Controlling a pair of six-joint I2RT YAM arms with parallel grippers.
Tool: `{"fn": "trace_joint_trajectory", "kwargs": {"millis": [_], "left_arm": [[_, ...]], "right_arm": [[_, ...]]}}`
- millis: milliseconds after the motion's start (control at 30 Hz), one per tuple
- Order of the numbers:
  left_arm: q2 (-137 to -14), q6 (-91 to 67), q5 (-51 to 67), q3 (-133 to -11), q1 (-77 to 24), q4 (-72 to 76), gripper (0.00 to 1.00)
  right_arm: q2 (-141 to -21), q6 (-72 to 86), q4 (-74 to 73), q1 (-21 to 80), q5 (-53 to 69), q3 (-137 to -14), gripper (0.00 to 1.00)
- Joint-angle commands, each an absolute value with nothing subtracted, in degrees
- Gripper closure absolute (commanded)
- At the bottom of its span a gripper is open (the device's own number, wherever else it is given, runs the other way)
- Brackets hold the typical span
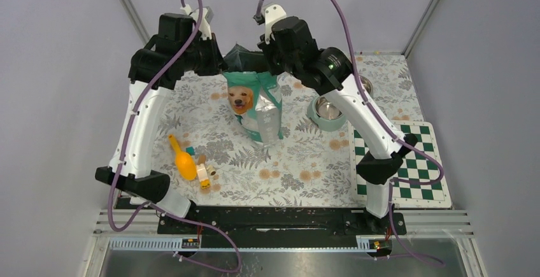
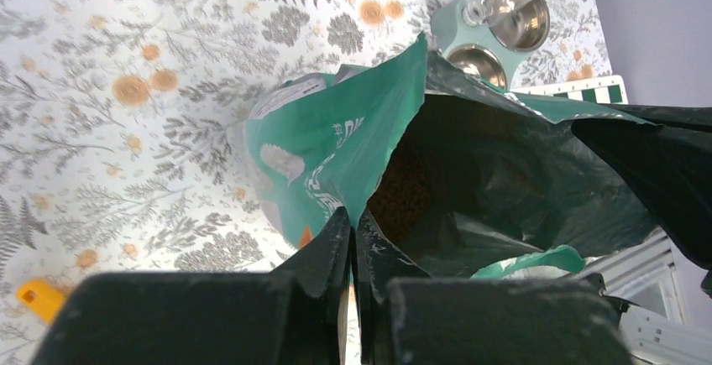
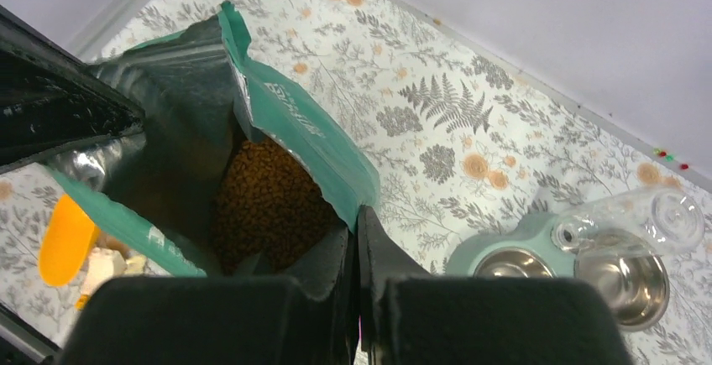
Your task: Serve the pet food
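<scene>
Teal foil bag (image 1: 255, 105), retriever print: upright, upper centre of the overhead view, above the floral counter (image 1: 299, 162); mouth spread open. Pet food (image 3: 269, 205): brown kibble heaped inside the bag, lower left of the right wrist view. Left claw (image 2: 353, 229): pinched tight on one rim of the bag. Right claw (image 3: 354, 229): pinched tight on the opposite rim. Double steel bowl (image 1: 328, 113): right of the bag, apart.
</scene>
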State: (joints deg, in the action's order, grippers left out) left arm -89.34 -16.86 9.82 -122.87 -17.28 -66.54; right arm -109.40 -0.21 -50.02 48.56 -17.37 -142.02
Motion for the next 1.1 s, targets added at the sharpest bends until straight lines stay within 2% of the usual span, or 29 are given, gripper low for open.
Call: {"fn": "trace_joint_trajectory", "kwargs": {"millis": [0,33,100,200,333,467,633,867,933,1067], "left_arm": [[-84.7,-18.6,12.5,-114.2,-14.5,-54.3,0.81],[-84.1,-19.6,13.9,-112.0,-14.1,-53.6,0.69],[-83.5,-20.8,15.2,-109.1,-13.0,-52.3,0.55],[-82.4,-21.1,15.4,-108.8,-11.2,-51.9,0.41],[-79.6,-20.5,13.6,-109.1,-9.0,-52.2,0.34],[-74.2,-20.4,8.3,-104.7,-7.9,-53.8,0.31],[-64.2,-22.8,-2.0,-91.7,-6.7,-55.9,0.24],[-50.9,-25.9,-8.0,-65.3,-3.0,-56.4,0.01],[-50.2,-27.1,-9.0,-60.6,-2.0,-55.4,0.01],[-55.2,-28.6,-7.5,-56.4,1.2,-52.9,0.02]], "right_arm": [[-101.4,-2.8,-37.0,47.7,-24.6,-143.5,1.0],[-101.6,-2.5,-37.2,47.7,-24.0,-142.3,0.92],[-102.7,-1.7,-39.3,47.7,-22.2,-141.1,0.69],[-104.5,-0.4,-43.9,47.7,-19.3,-143.5,0.45],[-103.3,2.5,-44.9,47.7,-15.9,-143.6,0.35],[-100.7,4.8,-44.9,47.7,-14.5,-142.9,0.29],[-95.3,9.6,-44.6,47.7,-16.2,-137.6,0.29],[-81.2,13.1,-36.4,47.7,-22.7,-113.4,0.25],[-77.5,13.5,-33.6,47.6,-23.2,-106.1,0.24],[-73.0,13.6,-32.1,47.1,-22.1,-98.8,0.33]]}}
